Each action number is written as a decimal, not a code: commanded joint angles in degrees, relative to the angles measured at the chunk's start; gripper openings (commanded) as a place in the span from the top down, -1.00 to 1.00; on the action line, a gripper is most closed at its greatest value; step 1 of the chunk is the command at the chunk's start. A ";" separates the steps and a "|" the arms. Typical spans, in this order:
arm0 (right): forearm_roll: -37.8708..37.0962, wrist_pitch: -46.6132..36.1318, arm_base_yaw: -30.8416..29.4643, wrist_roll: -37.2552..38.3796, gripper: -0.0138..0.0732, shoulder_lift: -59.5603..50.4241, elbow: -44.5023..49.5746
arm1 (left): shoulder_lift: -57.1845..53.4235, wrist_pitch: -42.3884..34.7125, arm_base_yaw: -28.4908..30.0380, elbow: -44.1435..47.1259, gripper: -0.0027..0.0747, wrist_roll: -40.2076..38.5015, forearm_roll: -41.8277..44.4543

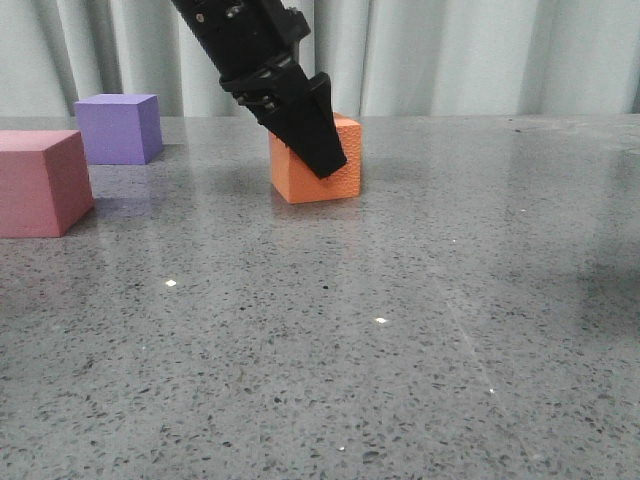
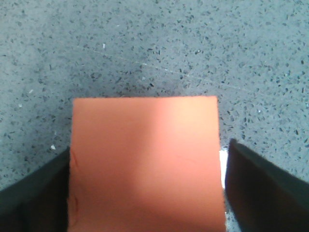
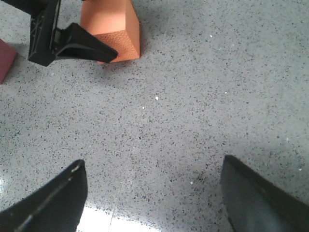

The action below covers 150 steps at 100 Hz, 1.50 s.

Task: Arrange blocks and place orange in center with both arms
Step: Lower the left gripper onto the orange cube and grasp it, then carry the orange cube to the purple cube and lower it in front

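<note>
The orange cube sits on the grey speckled table, a little behind the middle. My left gripper reaches down over it with its fingers on either side. In the left wrist view the cube fills the space between the jaws of the left gripper: one finger touches it, and the other finger stands a thin gap away. The pink-red cube is at the far left, with the purple cube behind it. My right gripper is open and empty over bare table, and is out of the front view.
The right wrist view shows the orange cube with the left gripper on it, and a corner of the pink-red cube. Pale curtains hang behind the table's far edge.
</note>
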 commanded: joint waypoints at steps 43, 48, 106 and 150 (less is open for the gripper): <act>-0.21 -2.51 -0.14 -0.46 -0.63 -0.90 -1.51 | -3.47 0.23 -0.10 -6.52 0.40 -7.23 -1.04; -0.21 -2.51 -0.14 -0.46 -0.63 -0.90 -1.51 | -3.65 0.35 -0.09 -8.22 0.40 -11.26 -0.14; -0.21 -1.58 -0.14 -0.46 -0.63 -0.90 -0.53 | -10.00 8.52 9.37 -16.19 0.40 -49.42 12.28; -0.21 -3.22 -0.14 -0.46 -0.63 -0.90 -0.53 | -12.76 13.77 10.60 -15.74 0.40 -64.53 28.08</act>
